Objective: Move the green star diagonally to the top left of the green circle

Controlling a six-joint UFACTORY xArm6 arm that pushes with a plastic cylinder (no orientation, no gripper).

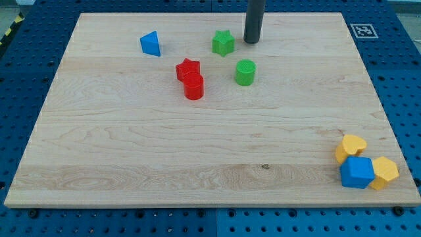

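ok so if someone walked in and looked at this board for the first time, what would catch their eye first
Probably my tip, the dark rod coming down at the view's top, just right of the green star, with the green circle below it. Next, the red star and red cylinder touching near the middle. Last, the yellow and blue cluster at the bottom right corner.

One raised view, angled down, whole wooden board [197, 145]

Dark rod upright, entering from view's top; my tip [251, 41] resting at board height.
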